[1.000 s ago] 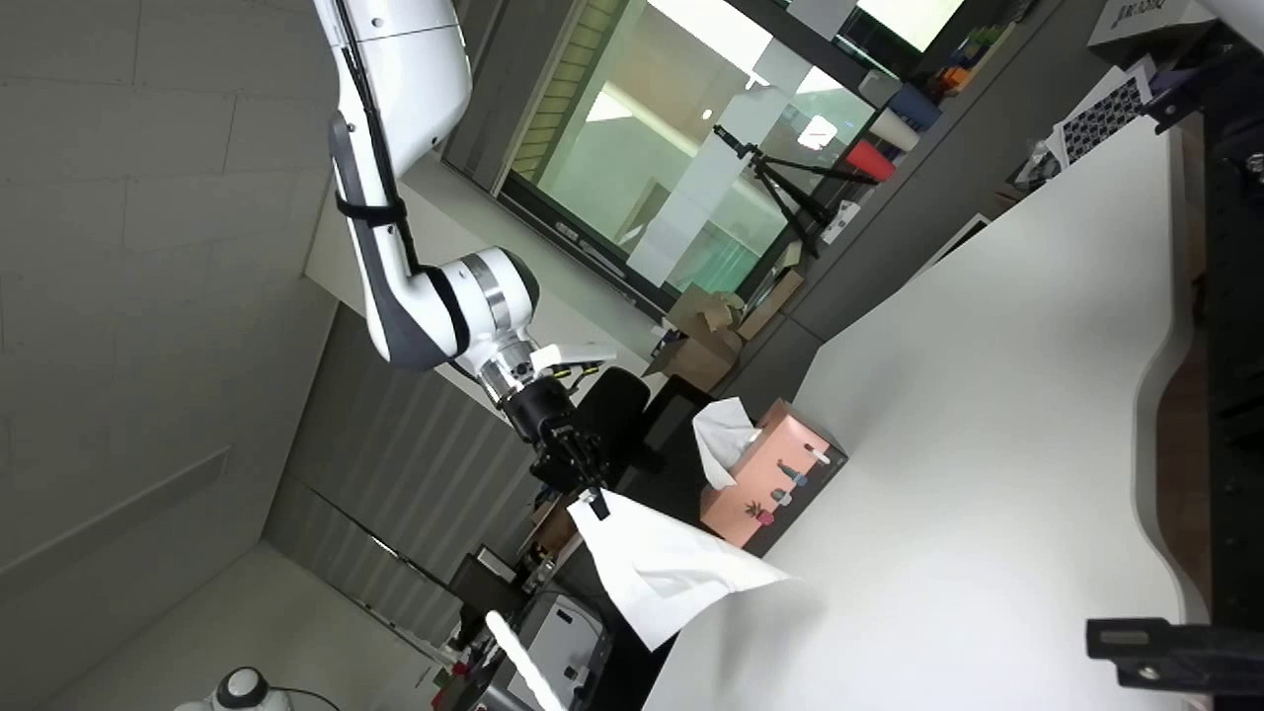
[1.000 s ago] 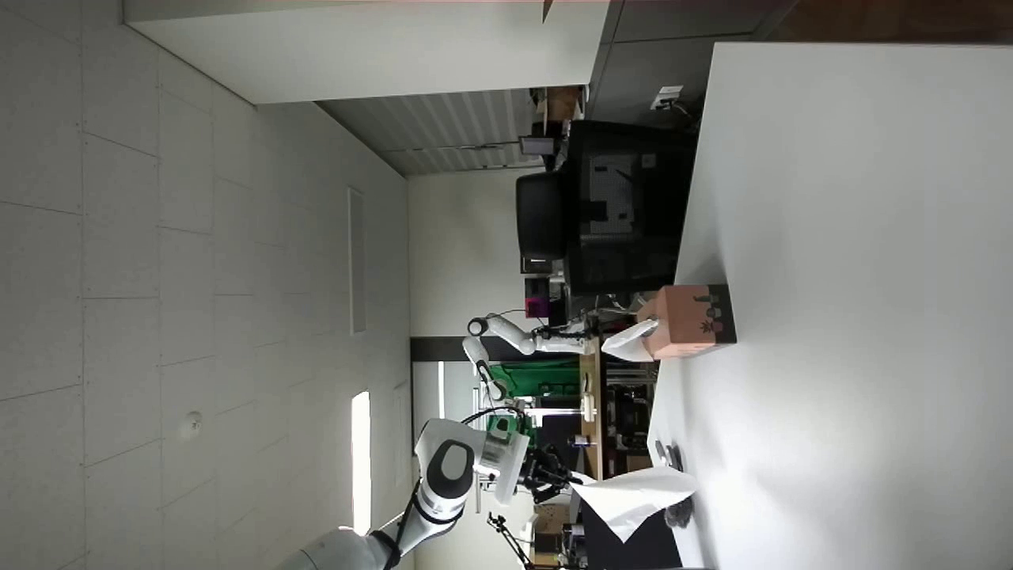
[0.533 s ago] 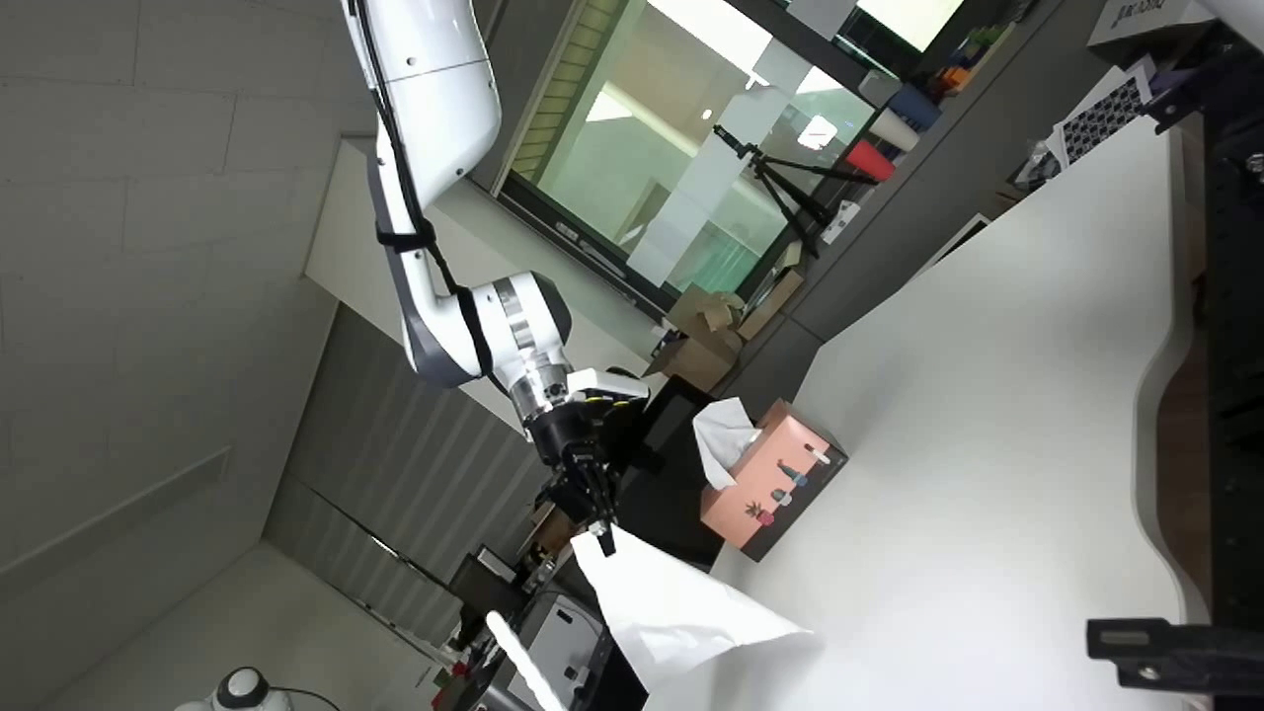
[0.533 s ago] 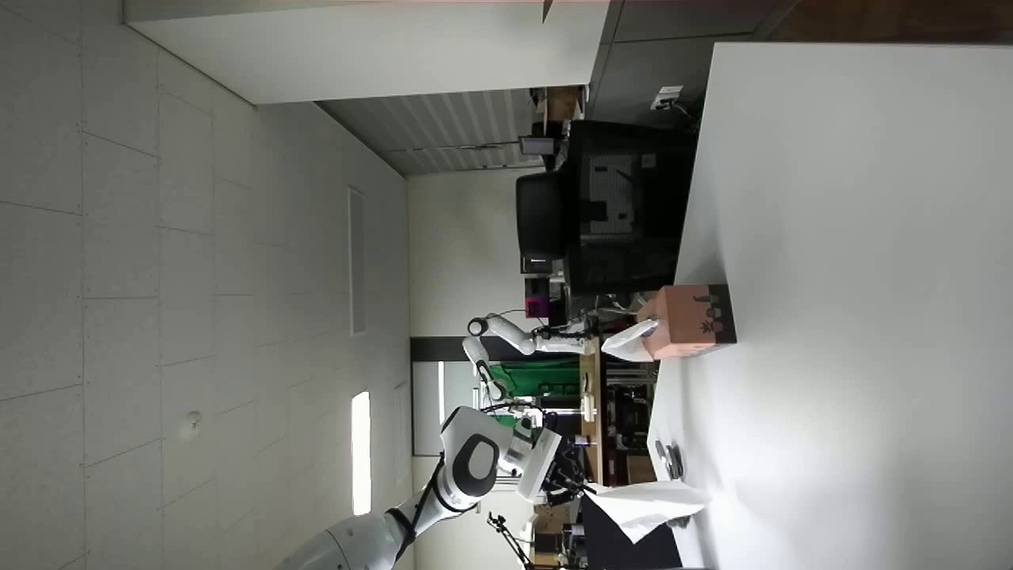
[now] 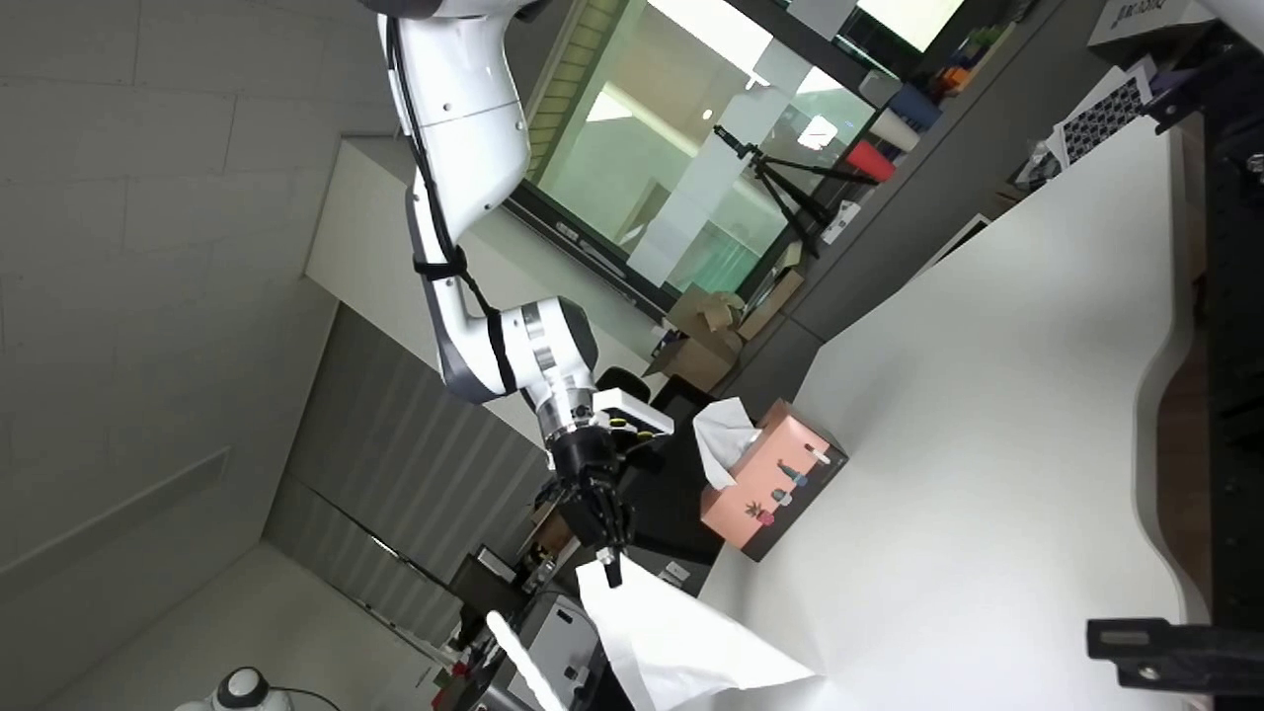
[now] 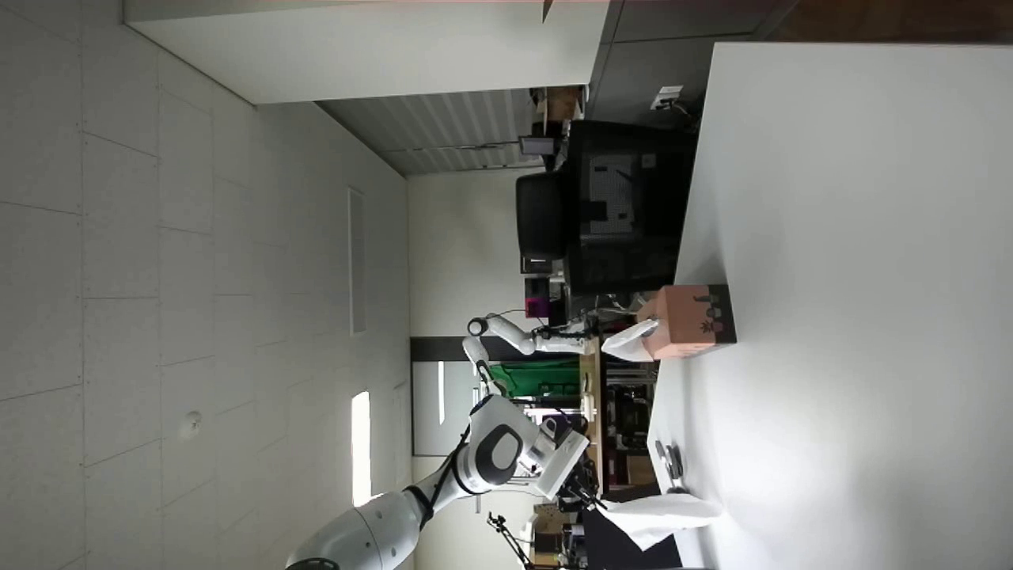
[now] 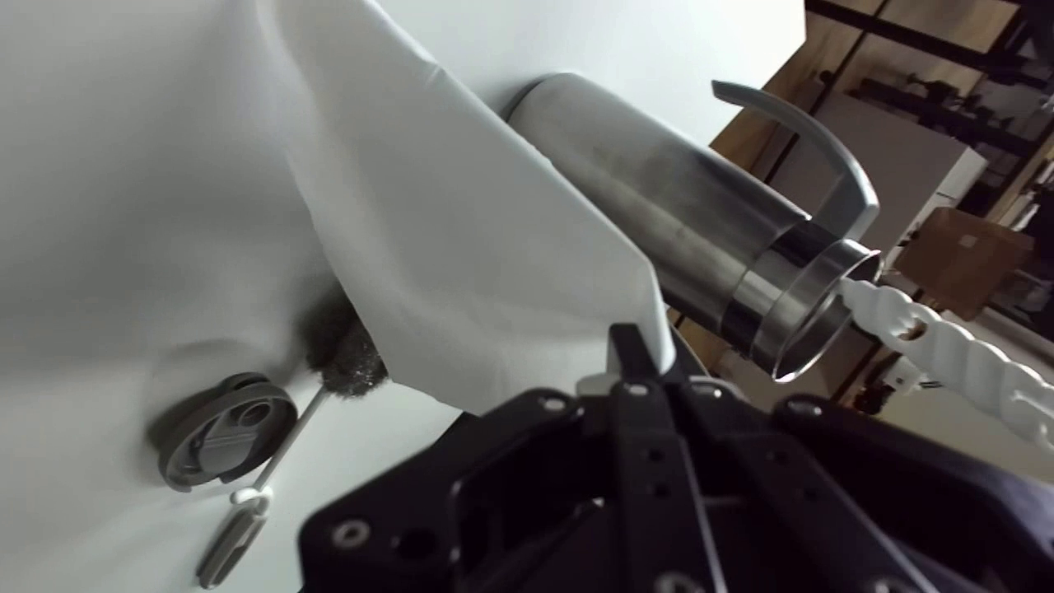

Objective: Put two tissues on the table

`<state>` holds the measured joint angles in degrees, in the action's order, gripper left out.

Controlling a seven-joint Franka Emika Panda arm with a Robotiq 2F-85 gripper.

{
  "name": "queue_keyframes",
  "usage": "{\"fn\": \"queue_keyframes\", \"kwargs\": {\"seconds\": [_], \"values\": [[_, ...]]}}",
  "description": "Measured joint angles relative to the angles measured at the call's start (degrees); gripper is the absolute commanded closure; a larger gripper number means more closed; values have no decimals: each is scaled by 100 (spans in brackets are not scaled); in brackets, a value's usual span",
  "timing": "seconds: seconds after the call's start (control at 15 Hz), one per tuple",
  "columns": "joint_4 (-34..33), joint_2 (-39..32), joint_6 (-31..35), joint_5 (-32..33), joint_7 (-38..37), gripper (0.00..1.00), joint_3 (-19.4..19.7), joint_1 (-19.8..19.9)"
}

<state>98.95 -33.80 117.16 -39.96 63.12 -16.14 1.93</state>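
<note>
Pinched at one corner, a white tissue (image 5: pixel 681 642) hangs from my gripper (image 5: pixel 610 568), which is shut on it. In the wrist view the black fingertips (image 7: pixel 632 350) hold the edge of that tissue (image 7: pixel 461 222), its sheet spreading away over the white table (image 7: pixel 99 123). The tissue's low end hangs close over the table (image 6: pixel 855 237) in both exterior views; whether it touches I cannot tell. Another tissue (image 5: pixel 723 439) sticks out of the salmon-pink box (image 5: pixel 765 484), which stands on the table, apart from my gripper.
A steel jug (image 7: pixel 650 189) with a grey handle stands close beside the held tissue, a white twisted piece (image 7: pixel 930 338) at its mouth. A grey lid (image 7: pixel 226 436) and a dark brush (image 7: pixel 346 354) lie on the table. Beyond the table's edge is a black chair (image 6: pixel 625 206).
My gripper has come down nearer the tabletop, still shut on the tissue, whose low end now reaches further over the table. The pink box and its tissue have not moved.
</note>
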Motion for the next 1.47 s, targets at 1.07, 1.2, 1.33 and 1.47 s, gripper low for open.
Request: {"fn": "queue_keyframes", "kwargs": {"seconds": [1.07,1.2,1.33,1.47], "values": [[-438,-384,-872,-511,113,99,481,-77],[-448,-384,-872,-509,106,99,482,-78],[-450,-384,-872,-509,104,99,482,-78],[-451,-384,-872,-508,103,100,482,-78]]}}
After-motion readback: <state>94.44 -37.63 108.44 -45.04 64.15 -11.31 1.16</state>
